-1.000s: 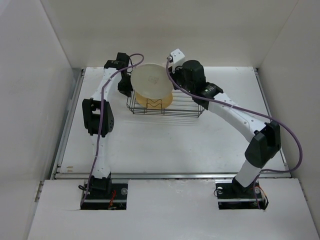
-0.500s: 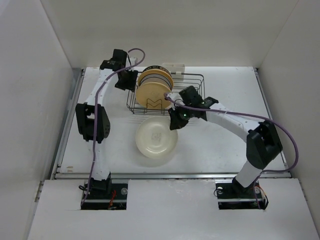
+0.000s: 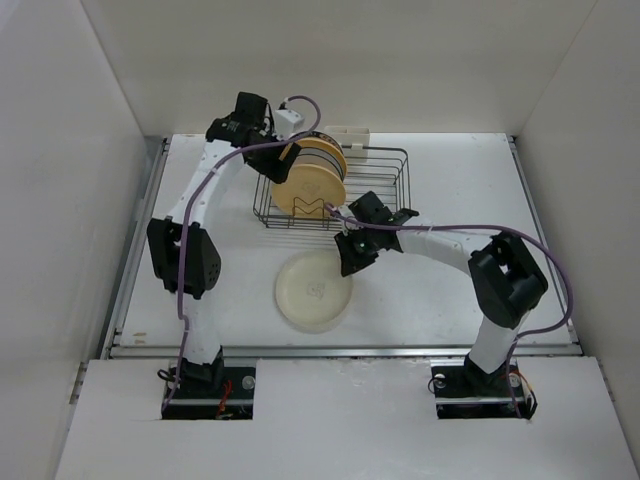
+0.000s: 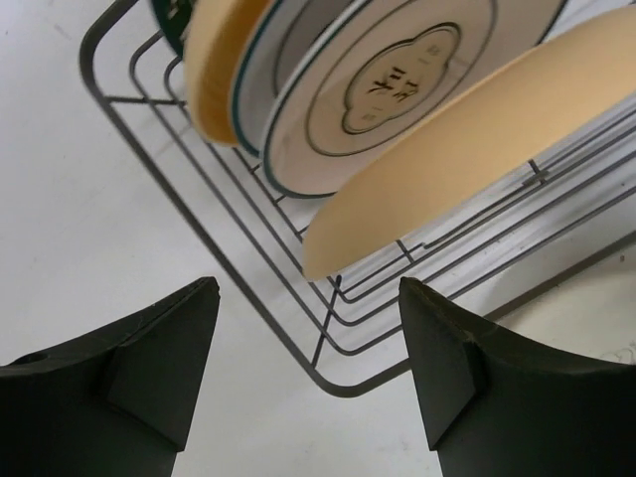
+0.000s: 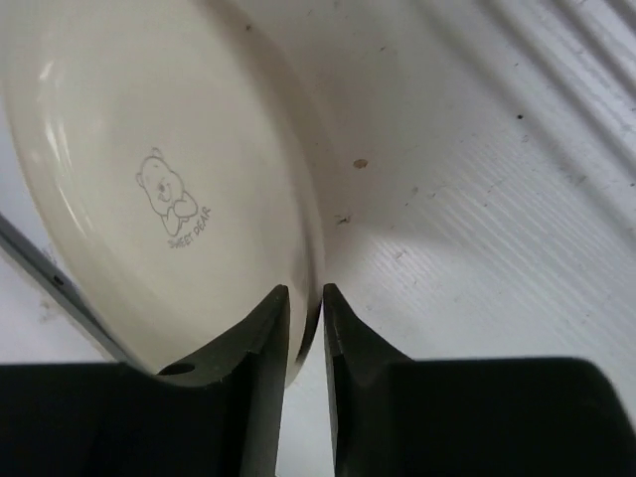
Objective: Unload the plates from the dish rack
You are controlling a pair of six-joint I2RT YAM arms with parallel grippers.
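Observation:
The dark wire dish rack [image 3: 385,200] stands at the table's far middle with several plates [image 3: 310,180] on edge in its left end. In the left wrist view a yellow plate [image 4: 477,149] leans in front of a white, green-rimmed plate [image 4: 397,79] over the rack's corner wire [image 4: 298,328]. My left gripper [image 3: 280,160] [image 4: 310,285] hangs open above that corner, with nothing between its fingers. A cream plate [image 3: 313,291] [image 5: 149,179] lies flat on the table in front of the rack. My right gripper [image 3: 350,262] [image 5: 304,288] straddles its far right rim, jaws slightly parted, with a gap beside the rim.
A small white holder [image 3: 345,135] is clipped on the rack's far side. White walls close in the table on the left, back and right. A metal rail [image 3: 340,350] runs along the near edge.
The right arm carried the cream plate from above the rack down to the table in front, and its jaws have loosened. The left gripper has opened and shifted at the rack's far left corner.

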